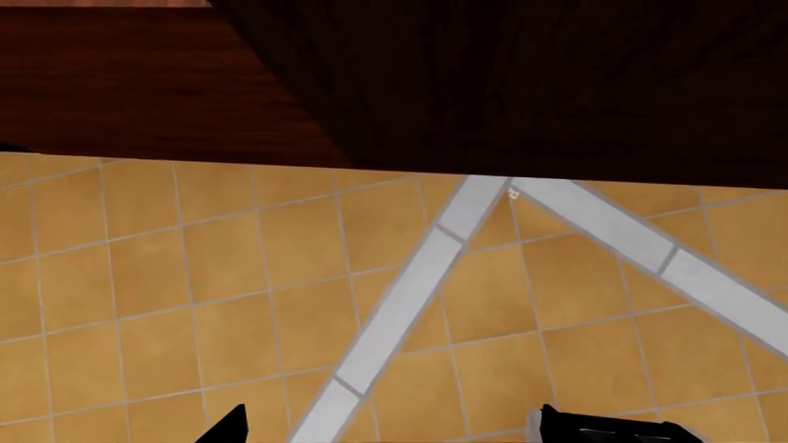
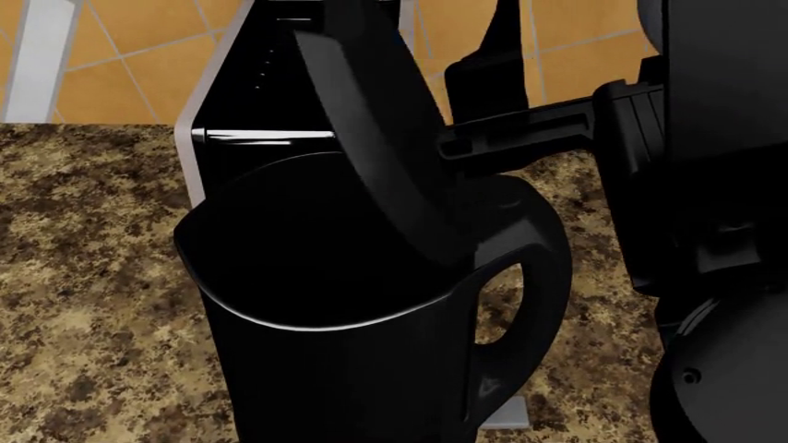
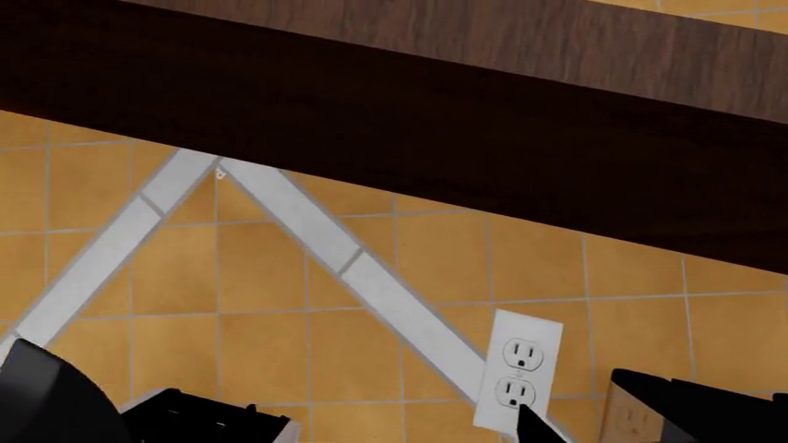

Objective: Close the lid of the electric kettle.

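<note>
The electric kettle [image 2: 332, 369] stands on the counter, filling the middle of the head view, with its loop handle to the right. Its lid [image 2: 382, 157] stands open, tilted steeply up from the hinge at the handle top. My right gripper [image 2: 474, 78] is just behind and to the right of the lid, level with its upper half. One finger [image 2: 499, 55] shows and the other is hidden by the lid. In the right wrist view this gripper [image 3: 357, 426] is open and empty, facing the tiled wall. My left gripper [image 1: 391, 426] is open and empty, and is out of the head view.
A boxy black appliance [image 2: 234, 92] stands right behind the kettle against the tiled wall. The counter [image 2: 87, 240] is brown speckled stone. A dark wooden cabinet [image 3: 493, 111] hangs overhead. A white wall outlet [image 3: 519, 369] is ahead of the right gripper.
</note>
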### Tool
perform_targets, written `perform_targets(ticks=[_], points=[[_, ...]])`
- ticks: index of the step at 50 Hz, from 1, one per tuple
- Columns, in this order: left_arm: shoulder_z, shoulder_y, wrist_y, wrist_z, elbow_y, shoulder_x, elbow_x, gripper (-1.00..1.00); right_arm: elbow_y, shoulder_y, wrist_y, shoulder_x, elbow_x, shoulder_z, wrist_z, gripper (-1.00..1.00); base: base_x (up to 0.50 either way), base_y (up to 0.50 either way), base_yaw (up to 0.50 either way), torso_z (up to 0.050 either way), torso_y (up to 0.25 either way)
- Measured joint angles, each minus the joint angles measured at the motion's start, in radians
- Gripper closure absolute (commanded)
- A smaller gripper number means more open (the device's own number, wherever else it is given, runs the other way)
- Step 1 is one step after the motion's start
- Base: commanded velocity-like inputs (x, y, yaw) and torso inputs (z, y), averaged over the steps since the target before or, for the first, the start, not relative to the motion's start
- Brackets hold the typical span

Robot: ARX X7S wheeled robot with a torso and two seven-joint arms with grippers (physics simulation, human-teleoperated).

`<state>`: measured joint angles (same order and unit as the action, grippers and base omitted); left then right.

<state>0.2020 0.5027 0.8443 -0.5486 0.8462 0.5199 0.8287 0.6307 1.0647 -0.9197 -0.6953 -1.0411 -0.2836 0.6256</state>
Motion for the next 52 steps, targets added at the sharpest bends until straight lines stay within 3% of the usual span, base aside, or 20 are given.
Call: perform_targets(ticks=[15, 52], points=[[0.010, -0.022, -0.004, -0.017, 0.012, -0.002, 0.008, -1.00, -0.013, 0.038, 0.006, 0.029, -0.005, -0.024, -0.032, -1.00, 0.00, 0.00, 0.00, 0.000, 0.000], [-0.014, -0.010, -0.025, -0.019, -0.005, 0.003, 0.001, -1.00, 0.028, 0.125, -0.032, -0.033, -0.049, 0.038, 0.025, -1.00, 0.00, 0.00, 0.00, 0.000, 0.000]])
